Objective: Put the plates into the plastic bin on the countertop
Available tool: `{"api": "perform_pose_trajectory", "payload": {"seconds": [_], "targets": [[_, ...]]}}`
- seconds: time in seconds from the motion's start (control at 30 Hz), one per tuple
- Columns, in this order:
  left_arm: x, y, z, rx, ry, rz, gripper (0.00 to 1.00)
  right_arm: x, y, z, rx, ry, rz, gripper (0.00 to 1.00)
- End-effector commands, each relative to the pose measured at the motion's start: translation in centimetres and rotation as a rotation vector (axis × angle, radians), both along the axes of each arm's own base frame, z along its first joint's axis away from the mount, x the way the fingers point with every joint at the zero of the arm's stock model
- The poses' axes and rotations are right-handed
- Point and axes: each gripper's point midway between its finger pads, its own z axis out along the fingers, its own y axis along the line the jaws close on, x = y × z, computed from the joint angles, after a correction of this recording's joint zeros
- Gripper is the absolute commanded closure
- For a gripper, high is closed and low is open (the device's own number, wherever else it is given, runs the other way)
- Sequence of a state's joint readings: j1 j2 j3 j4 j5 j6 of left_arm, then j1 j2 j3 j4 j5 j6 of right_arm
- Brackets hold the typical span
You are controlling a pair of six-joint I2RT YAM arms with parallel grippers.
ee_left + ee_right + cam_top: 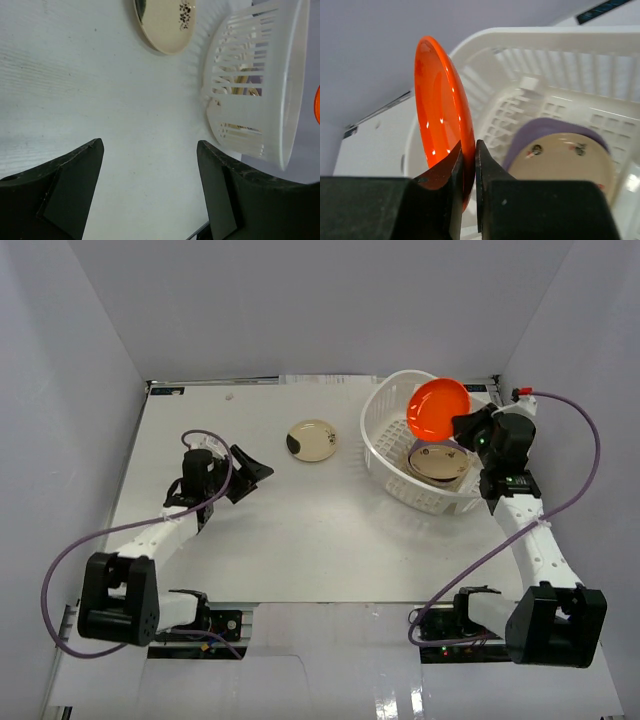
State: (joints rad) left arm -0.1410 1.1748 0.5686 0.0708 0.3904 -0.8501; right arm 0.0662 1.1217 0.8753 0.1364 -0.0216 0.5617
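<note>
Left gripper (pixel 250 476) wide, empty, over the desk (pixel 300 540) left of the plastic bin (pixel 385 430). Right gripper (pixel 468 150) pinches the red plate (pixel 440 100) by its rim, tilted above the bin's stacked plates (pixel 438 462). Cream plate (pixel 312 440) flat on desk, left of bin.

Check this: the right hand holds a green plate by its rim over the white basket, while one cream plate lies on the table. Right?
Not green: the right wrist view shows the right hand pinching an orange-red plate by its rim over the white basket. One cream plate does lie on the table.
</note>
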Motion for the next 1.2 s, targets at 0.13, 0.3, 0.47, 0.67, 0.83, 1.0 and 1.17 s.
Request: {"api": "perform_pose_trajectory", "payload": {"seconds": [0.13,0.3,0.47,0.67,0.83,1.0,1.17], "targets": [[6.1,-1.6,-3.4,0.039,0.079,0.038,0.15,-0.2,-6.2,-9.8,0.025,0.259,-0.107,0.92],[9.5,-3.7,-4.5,0.054,0.101,0.013,0.15,-1.0,-6.9,-11.5,0.023,0.292,-0.146,0.8],[11.4,-4.4,-7.6,0.096,0.163,0.023,0.15,-2.1,-7.0,-11.4,0.011,0.277,-0.161,0.55],[13.2,-4.5,-10.2,0.139,0.207,0.042,0.15,-3.3,-6.5,-7.5,-0.031,0.199,-0.119,0.3],[14.8,-5.1,-11.7,0.154,0.219,0.046,0.22,-4.6,-5.1,-4.5,-0.024,0.11,-0.056,0.28],[16.1,-6.3,-13.3,0.135,0.245,0.051,0.56,-6.5,0.5,-3.2,0.005,0.039,0.148,0.28],[16.9,-5.8,-12.7,0.133,0.224,0.071,0.88,-9.1,8.4,-3.3,-0.019,0.027,0.362,0.3]]}}
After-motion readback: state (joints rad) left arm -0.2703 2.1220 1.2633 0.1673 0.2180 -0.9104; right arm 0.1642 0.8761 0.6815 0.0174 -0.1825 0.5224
